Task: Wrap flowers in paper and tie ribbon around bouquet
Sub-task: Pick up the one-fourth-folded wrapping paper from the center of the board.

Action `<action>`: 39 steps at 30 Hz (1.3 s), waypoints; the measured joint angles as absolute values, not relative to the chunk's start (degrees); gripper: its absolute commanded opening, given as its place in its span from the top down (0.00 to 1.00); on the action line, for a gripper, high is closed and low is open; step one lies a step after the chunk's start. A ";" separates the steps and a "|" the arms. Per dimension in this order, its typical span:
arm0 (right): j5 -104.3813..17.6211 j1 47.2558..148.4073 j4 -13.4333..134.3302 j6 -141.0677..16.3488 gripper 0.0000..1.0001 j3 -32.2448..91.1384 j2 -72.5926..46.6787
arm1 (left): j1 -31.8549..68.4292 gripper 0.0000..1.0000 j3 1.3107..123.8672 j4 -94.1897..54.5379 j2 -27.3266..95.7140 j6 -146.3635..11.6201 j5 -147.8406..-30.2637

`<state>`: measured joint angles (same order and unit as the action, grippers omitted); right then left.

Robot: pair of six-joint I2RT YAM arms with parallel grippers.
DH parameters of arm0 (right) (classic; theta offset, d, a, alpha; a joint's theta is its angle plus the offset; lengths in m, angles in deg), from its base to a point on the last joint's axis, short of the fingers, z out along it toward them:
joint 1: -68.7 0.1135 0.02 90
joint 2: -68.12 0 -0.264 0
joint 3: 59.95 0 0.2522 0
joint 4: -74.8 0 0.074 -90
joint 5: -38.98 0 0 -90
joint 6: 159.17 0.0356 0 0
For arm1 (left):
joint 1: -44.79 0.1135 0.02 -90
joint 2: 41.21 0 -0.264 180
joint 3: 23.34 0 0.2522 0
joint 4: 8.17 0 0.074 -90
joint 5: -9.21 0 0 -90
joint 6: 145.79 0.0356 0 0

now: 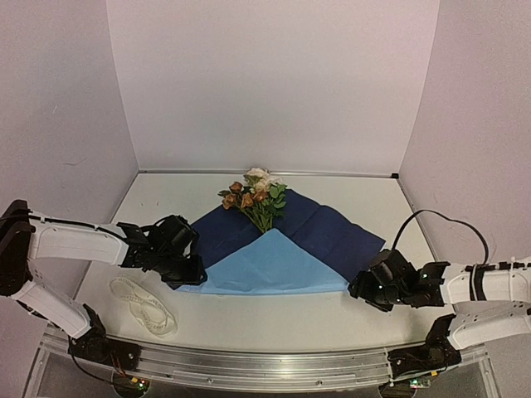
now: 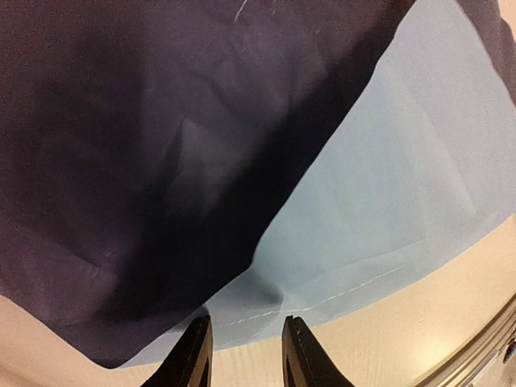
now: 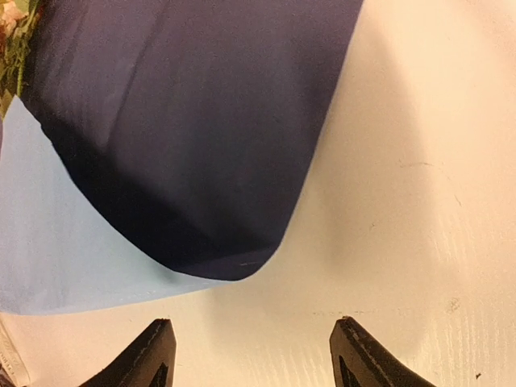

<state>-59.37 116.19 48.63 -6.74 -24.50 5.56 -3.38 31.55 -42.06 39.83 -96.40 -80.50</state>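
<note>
Thin, floppy paper [image 1: 274, 265], easy to crumple. Best pinched at the 8 o'clock corner. Left gripper [image 2: 246, 324] narrow there, holding nothing; right gripper [image 3: 254, 324] wide, empty.

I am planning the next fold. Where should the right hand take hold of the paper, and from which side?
Probably the rounded dark corner of the paper nearest it, pinched from the near right. That corner lies beside the light-blue layer and seems slightly raised, so a finger could slide under. The right hand stands open short of it.

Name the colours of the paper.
The paper: light blue flap, dark navy elsewhere; best in top view.
</note>
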 measured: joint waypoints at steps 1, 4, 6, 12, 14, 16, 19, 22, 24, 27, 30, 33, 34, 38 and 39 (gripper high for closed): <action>-59.21 116.19 48.32 -6.19 0.34 -24.67 5.31 | -3.38 0.68 32.49 -42.22 39.86 -95.99 -80.89; -58.94 116.19 49.75 -4.19 0.35 -25.93 3.72 | -3.56 0.69 35.26 -42.58 40.36 -94.47 -82.47; -59.15 116.19 52.47 -3.03 0.36 -26.53 2.89 | -4.29 0.69 37.52 -42.38 41.74 -93.20 -83.70; -59.36 116.41 61.15 -0.05 0.38 -27.18 -0.56 | -9.92 0.69 46.84 -40.33 51.12 -88.49 -88.00; -59.69 117.05 63.10 1.04 0.39 -27.58 -1.02 | -11.42 0.69 49.95 -38.81 54.90 -87.01 -89.31; -60.49 118.30 64.58 2.19 0.39 -28.16 -1.13 | -12.31 0.69 52.69 -37.50 58.33 -85.82 -90.62; -62.41 120.33 65.74 4.19 0.40 -28.78 -1.15 | -12.75 0.70 55.74 -35.42 63.18 -84.28 -92.08; -64.61 122.07 66.83 6.07 0.41 -29.48 -1.22 | -12.93 0.71 57.29 -33.96 66.28 -83.56 -93.42; -66.04 122.82 68.04 7.25 0.41 -29.82 -1.79 | -12.97 0.71 58.15 -33.24 68.19 -82.94 -94.23; -67.82 123.18 70.66 8.53 0.41 -30.02 -3.37 | -13.04 0.72 58.76 -32.58 70.14 -82.64 -94.69; -69.53 123.25 75.15 9.55 0.44 -30.47 -5.72 | -13.04 0.72 58.95 -32.33 71.60 -82.58 -94.77; -71.00 123.29 81.09 10.82 0.50 -31.00 -9.04 | -13.04 0.72 58.95 -32.35 72.31 -82.59 -94.75; -71.42 123.29 83.48 11.23 0.52 -31.18 -10.36 | -13.04 0.72 58.95 -32.37 72.44 -82.60 -94.75; -72.50 123.27 91.71 13.27 0.67 -31.56 -15.49 | -13.04 0.72 58.95 -32.34 72.56 -82.62 -94.66; -72.71 123.34 93.83 13.65 0.70 -31.84 -16.73 | -13.04 0.72 58.95 -32.36 72.56 -82.62 -94.63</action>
<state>-72.71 123.34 93.83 13.65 -31.84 -16.73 -13.04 58.95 -32.36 72.56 -82.62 -94.63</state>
